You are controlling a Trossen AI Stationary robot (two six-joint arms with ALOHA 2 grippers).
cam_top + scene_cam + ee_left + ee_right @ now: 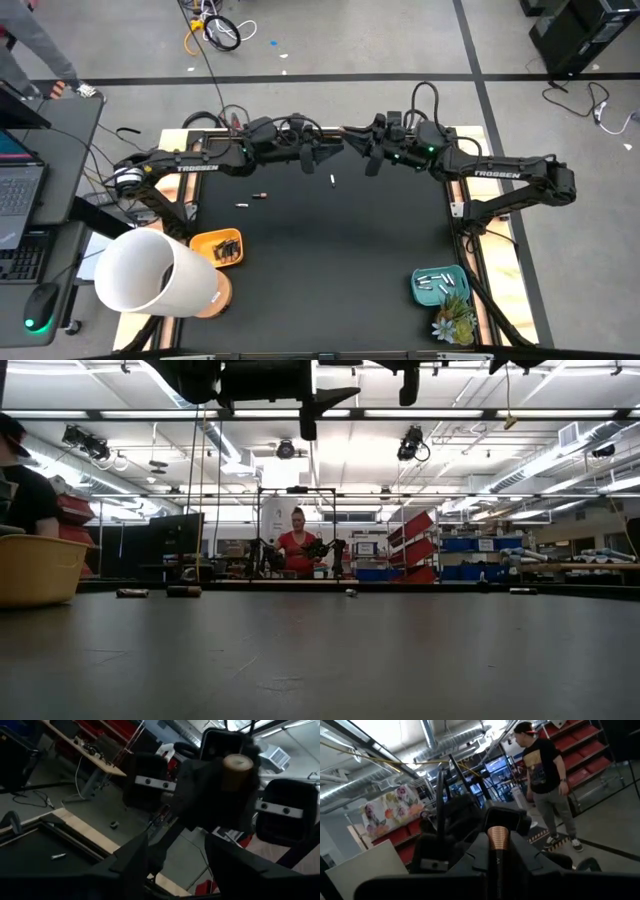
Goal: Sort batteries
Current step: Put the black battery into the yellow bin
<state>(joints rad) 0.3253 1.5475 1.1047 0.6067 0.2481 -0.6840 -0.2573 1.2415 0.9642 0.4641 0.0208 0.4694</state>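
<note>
Meeting nose to nose at top centre: left gripper (335, 150) gaping open, right gripper (352, 135) pinching a dark copper-tipped battery (497, 851). Lying loose mid-mat: batteries (333, 180). More sitting in orange tray (203, 246) and teal tray (422, 294).

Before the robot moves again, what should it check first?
1. Right tool shut on a battery: ok, the copper end pokes out between its fingers.
2. Left tool open: ok, its fingers stand apart.
3. Both tools up in the air, facing each other over the back of the table: ok.
4. Left tool lined up around the battery: not yet, the battery is off to one side of its fingers.
5. Orange tray and teal tray in place at the front corners: ok.
6. All batteries sorted: not ok, four loose batteries lie on the table.
</note>
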